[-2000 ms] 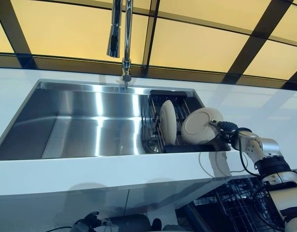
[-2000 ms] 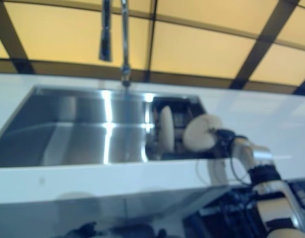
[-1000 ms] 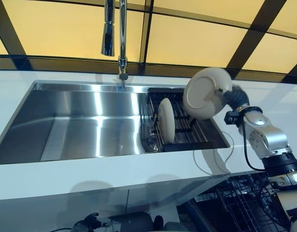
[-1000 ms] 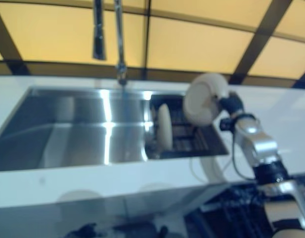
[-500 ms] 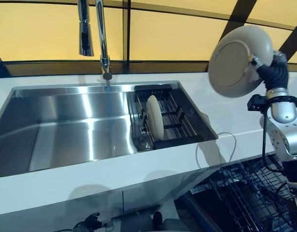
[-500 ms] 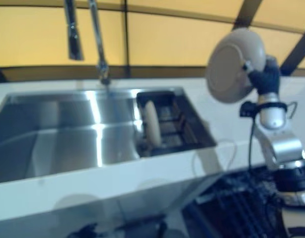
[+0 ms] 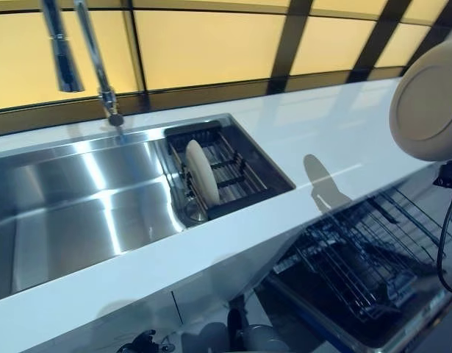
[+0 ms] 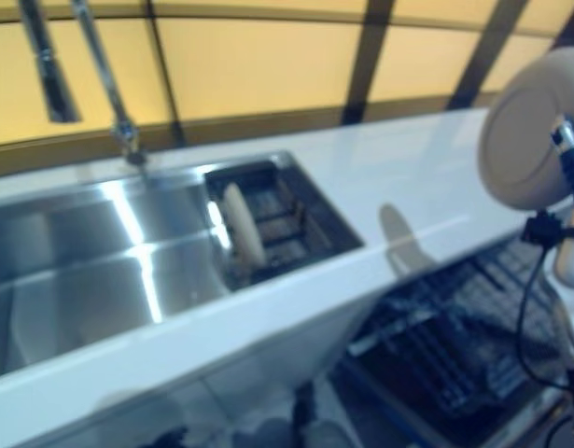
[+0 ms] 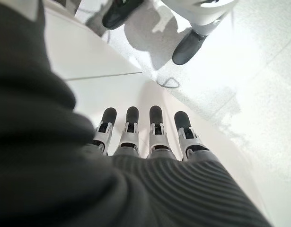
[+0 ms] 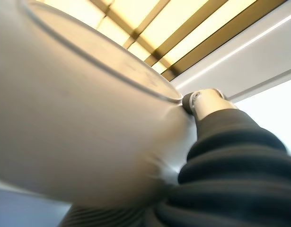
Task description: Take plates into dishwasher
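My right hand is shut on a cream plate. It holds the plate upright at the far right, above the counter's front edge and over the open dishwasher's lower rack. In the right wrist view the thumb presses on the plate's foot ring. A second cream plate stands on edge in the dark wire rack at the sink's right end. My left hand hangs low with straight fingers and holds nothing.
The steel sink lies to the left, with a tall faucet behind it. The white counter runs to the right. The dishwasher rack is pulled out below the counter's front edge.
The camera has swung right. My right hand lifted the plate out of the sink's rack and carried it up and to the right, past the counter, to above the dishwasher rack.
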